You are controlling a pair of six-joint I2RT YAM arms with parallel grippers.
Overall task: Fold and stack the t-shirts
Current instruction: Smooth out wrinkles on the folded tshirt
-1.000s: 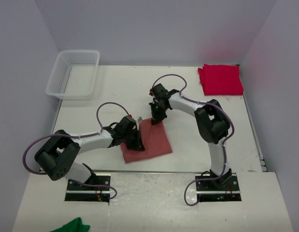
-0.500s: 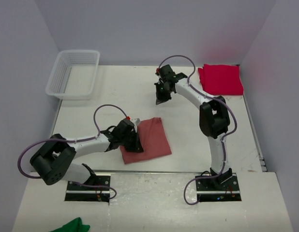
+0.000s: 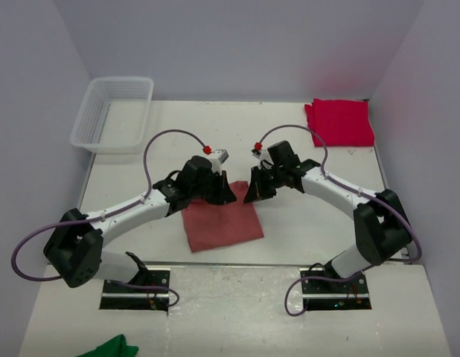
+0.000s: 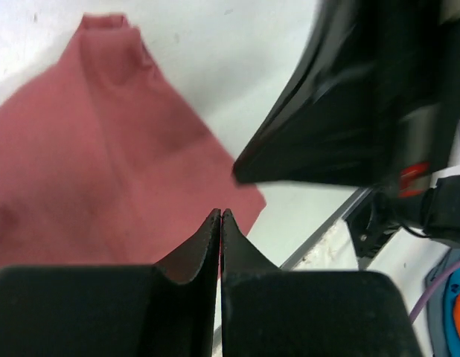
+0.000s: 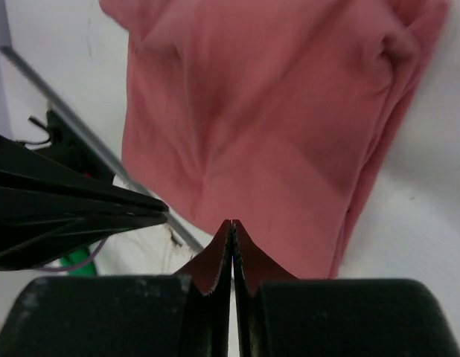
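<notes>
Dusty salmon-red cotton, the folded t-shirt [image 3: 222,223] lies flat on the white table [image 3: 304,230] as a rough rectangle, and everything else is placed from it. Above its far edge the left gripper [image 3: 231,195] hangs with its fingers pressed tightly together, holding nothing. The right gripper [image 3: 249,198] sits just off the shirt's far right corner, likewise clenched and empty. The two tips point at each other and nearly meet. In the left wrist view the right gripper's dark body crowds in just beyond the closed left tips, above the shirt's edge.

The crimson t-shirt [image 3: 340,123] lies folded well beyond the salmon shirt, far off to its right against the back wall. A clear plastic basket [image 3: 111,145] stands well beyond it to the far left. A small green cloth [image 3: 111,347] lies well nearer than the shirt and to its left, past the arm bases at the picture's edge.
</notes>
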